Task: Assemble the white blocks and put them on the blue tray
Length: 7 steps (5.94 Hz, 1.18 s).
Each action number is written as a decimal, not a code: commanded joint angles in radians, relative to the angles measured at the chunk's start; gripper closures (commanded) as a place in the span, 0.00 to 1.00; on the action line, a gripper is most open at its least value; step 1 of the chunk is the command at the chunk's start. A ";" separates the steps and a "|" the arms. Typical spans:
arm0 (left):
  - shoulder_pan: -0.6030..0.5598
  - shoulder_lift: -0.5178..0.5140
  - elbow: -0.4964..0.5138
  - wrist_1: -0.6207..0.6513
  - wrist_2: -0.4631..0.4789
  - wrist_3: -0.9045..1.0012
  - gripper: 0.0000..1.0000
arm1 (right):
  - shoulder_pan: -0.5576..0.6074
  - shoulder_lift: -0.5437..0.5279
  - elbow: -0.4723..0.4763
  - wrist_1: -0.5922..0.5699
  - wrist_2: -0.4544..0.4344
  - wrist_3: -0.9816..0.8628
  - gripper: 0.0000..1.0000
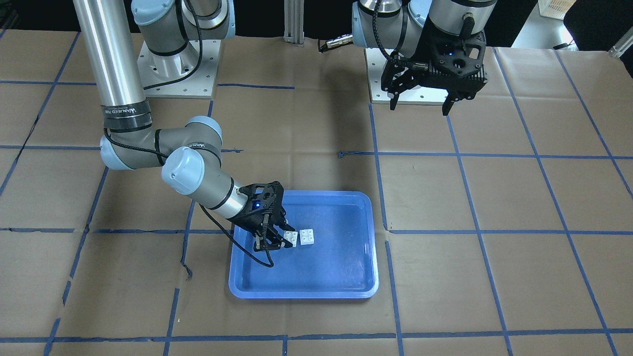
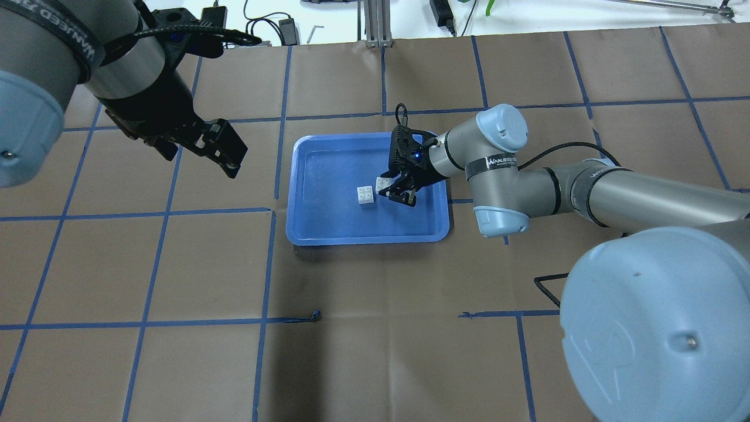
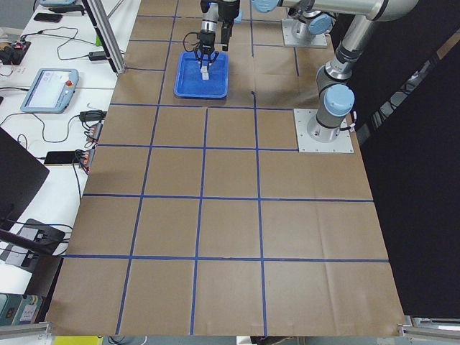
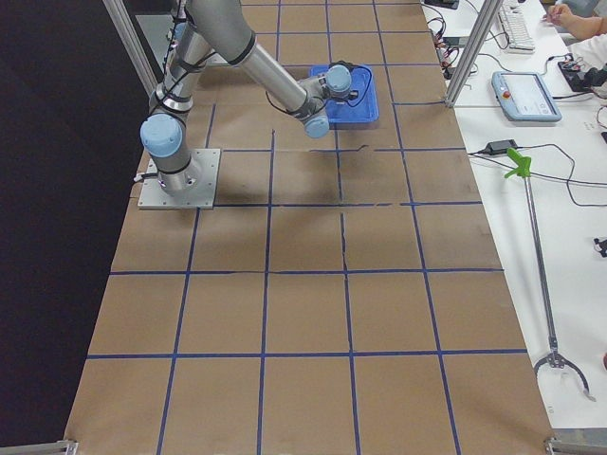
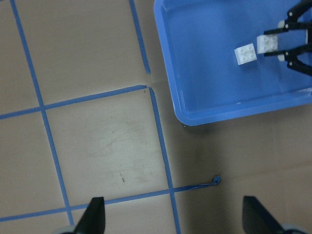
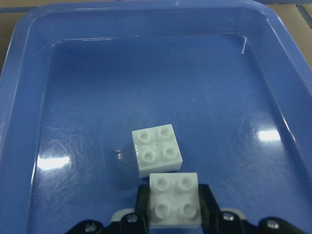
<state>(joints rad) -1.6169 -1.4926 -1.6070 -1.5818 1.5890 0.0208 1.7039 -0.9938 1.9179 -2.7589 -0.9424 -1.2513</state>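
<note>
The blue tray (image 1: 368, 289) lies mid-table. One white block (image 1: 307, 237) rests studs up on its floor; it also shows in the overhead view (image 2: 365, 194) and the right wrist view (image 6: 157, 148). My right gripper (image 1: 277, 241) reaches into the tray and is shut on the second white block (image 6: 174, 200), held studs up right beside the first (image 2: 382, 184). The two blocks are side by side, not stacked. I cannot tell whether the held block touches the tray floor. My left gripper (image 2: 196, 149) is open and empty, high above the table, away from the tray (image 2: 293, 176).
The table is covered in brown paper with a grid of blue tape lines (image 2: 272, 211). The two arm base plates (image 1: 178, 69) stand at the robot's side. Cables and devices (image 2: 287, 26) lie beyond the far table edge.
</note>
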 commanded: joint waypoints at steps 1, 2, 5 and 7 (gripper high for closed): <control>0.002 0.002 0.002 0.005 0.000 -0.058 0.01 | 0.009 0.004 0.003 -0.001 -0.001 0.001 0.67; 0.002 0.002 0.002 0.005 0.000 -0.056 0.01 | 0.011 0.004 0.004 0.001 0.000 0.001 0.66; 0.002 0.008 0.004 0.005 -0.003 -0.058 0.01 | 0.016 0.004 0.004 0.002 0.001 0.003 0.66; 0.003 0.015 0.001 0.005 -0.001 -0.056 0.01 | 0.019 0.004 0.004 0.002 0.002 0.003 0.66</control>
<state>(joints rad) -1.6142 -1.4799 -1.6052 -1.5769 1.5874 -0.0357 1.7216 -0.9887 1.9221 -2.7566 -0.9414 -1.2487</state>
